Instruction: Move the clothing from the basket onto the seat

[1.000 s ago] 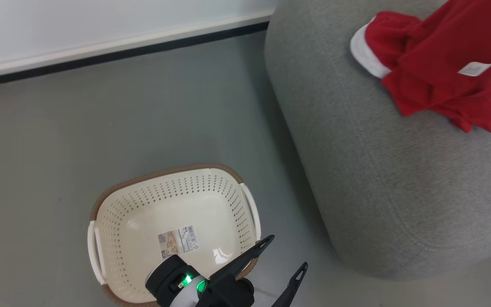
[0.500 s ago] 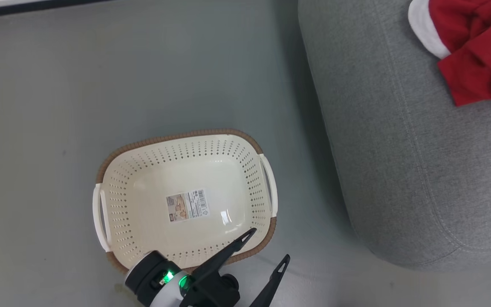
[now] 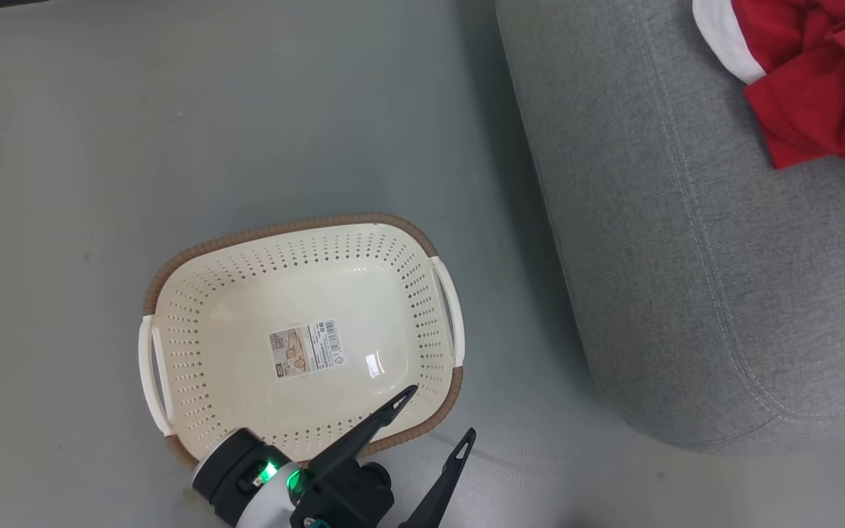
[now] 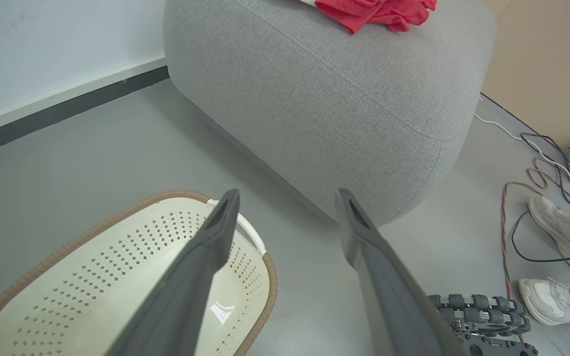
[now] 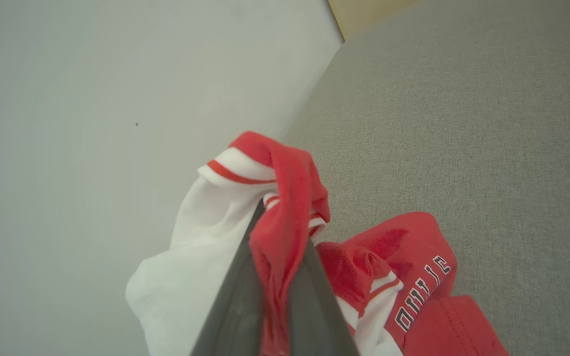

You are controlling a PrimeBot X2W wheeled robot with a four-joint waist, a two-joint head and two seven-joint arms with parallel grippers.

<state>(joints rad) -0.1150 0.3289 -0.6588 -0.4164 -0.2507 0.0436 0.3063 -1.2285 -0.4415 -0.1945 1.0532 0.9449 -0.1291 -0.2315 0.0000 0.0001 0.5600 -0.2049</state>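
Right end effector (image 5: pixel 283 228): clenched; fold of red clothing (image 5: pixel 290 183) pinched between fingers (image 5: pixel 235 296), remainder heaped just beside on grey seat (image 5: pixel 463 123). Left end effector (image 3: pixel 439 414): fully released, nothing gripped, held above near rim of basket (image 3: pixel 298 238) on floor (image 3: pixel 173 110); seat located beyond fingertips, clothing seen on its top.

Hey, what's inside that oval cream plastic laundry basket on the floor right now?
A printed paper label stuck to its bare bottom, nothing else visible. The open left gripper covers part of the oval cream plastic basket's near wall.
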